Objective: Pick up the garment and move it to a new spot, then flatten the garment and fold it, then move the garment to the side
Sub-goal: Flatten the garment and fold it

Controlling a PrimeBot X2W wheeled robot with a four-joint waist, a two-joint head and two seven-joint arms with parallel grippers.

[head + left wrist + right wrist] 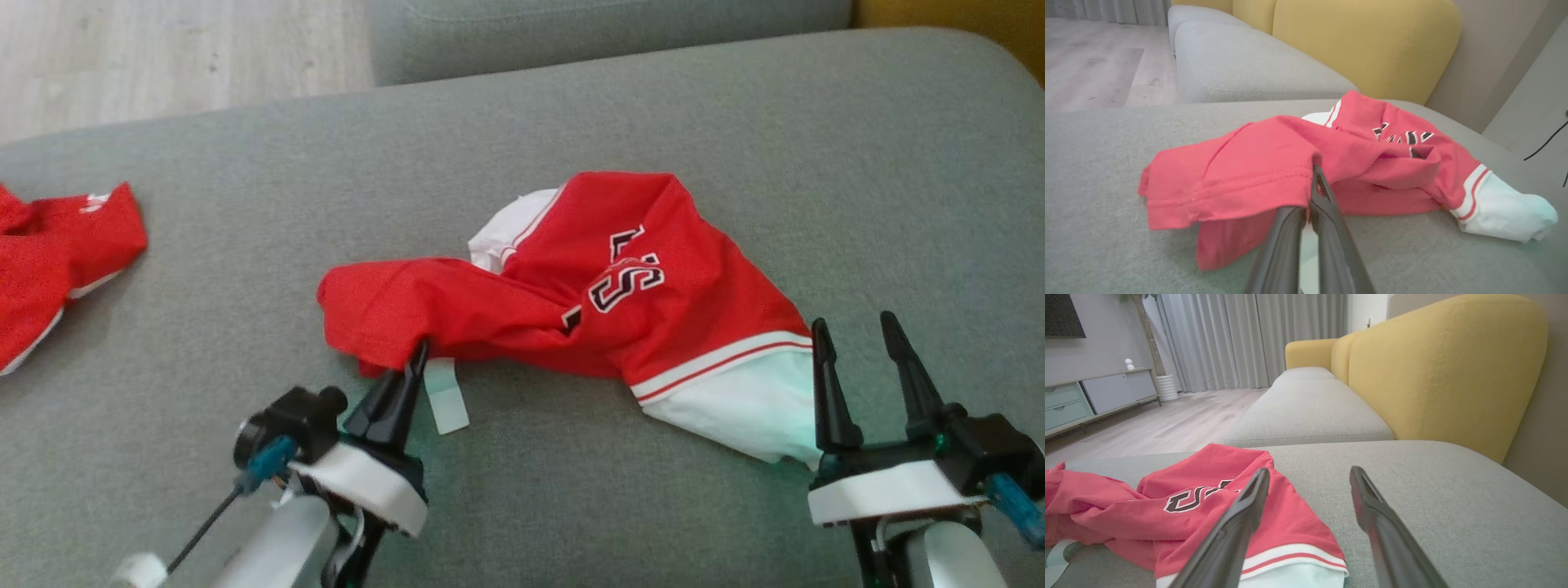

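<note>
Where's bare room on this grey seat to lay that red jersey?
Free: the strip behind the red jersey, and the gap between it and the second red garment at left. Crowded: the near edge, by the left claw and right claw.

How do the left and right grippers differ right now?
The left gripper is shut on the red hem of the garment; the right gripper stands open, holding nothing. The left gripper is at the red end; the right gripper is at the white sleeve. Both have long dark fingers pointing toward the garment.
</note>
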